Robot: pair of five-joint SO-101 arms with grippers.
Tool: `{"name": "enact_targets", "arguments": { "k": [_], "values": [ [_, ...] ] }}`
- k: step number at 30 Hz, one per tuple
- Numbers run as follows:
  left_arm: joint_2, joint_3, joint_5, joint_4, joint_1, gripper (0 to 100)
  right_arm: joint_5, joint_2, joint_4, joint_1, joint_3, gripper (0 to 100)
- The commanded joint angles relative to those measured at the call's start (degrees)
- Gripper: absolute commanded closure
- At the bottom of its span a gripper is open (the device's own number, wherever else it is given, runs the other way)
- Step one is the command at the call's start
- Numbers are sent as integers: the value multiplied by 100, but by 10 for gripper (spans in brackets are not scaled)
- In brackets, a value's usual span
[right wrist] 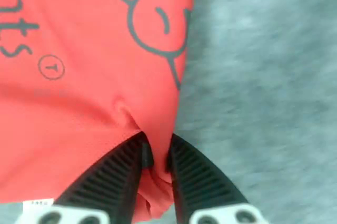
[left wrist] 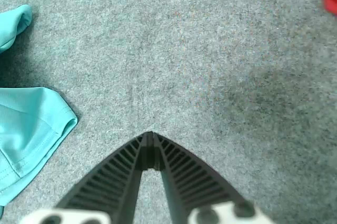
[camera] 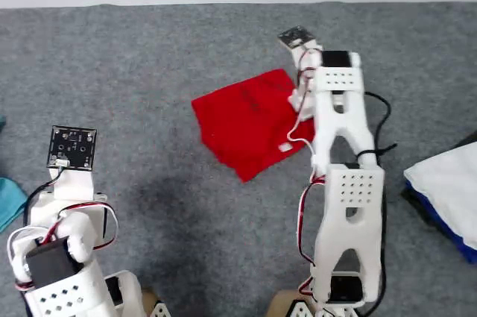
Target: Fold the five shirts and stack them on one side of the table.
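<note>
Red shirt (camera: 246, 127) lies mid-table on grey carpet (camera: 149, 56), folded to a rough square w/ dark line print and a white tag (camera: 285, 148) at one edge. R gripper (right wrist: 156, 149) is clamped on its edge, fabric puckered. L gripper (left wrist: 150, 138) has tips together, holding nothing, near teal shirt (left wrist: 26, 124).

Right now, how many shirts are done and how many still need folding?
Done: a folded white shirt tops a pile with blue cloth under it at the table's edge; I can't count the pile. In hand: the right gripper pinches the folded red shirt. Left: the loose teal shirt near the shut left gripper.
</note>
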Motion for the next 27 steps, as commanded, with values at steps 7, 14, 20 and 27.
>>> {"name": "enact_targets", "arguments": {
  "k": [7, 14, 20, 27],
  "values": [
    [-79, -31, -62, 9, -26, 997, 492, -409, 198, 127, -246, 857],
    [-79, -31, -62, 9, 9, 997, 158, -1112, 971, 40, -246, 749],
    [-79, -31, -62, 9, 9, 997, 132, -2149, 1657, -479, -246, 749],
    [-79, -66, -62, -26, 9, 996, 141, -2536, 1982, -1200, -105, 751]
  ]
}}
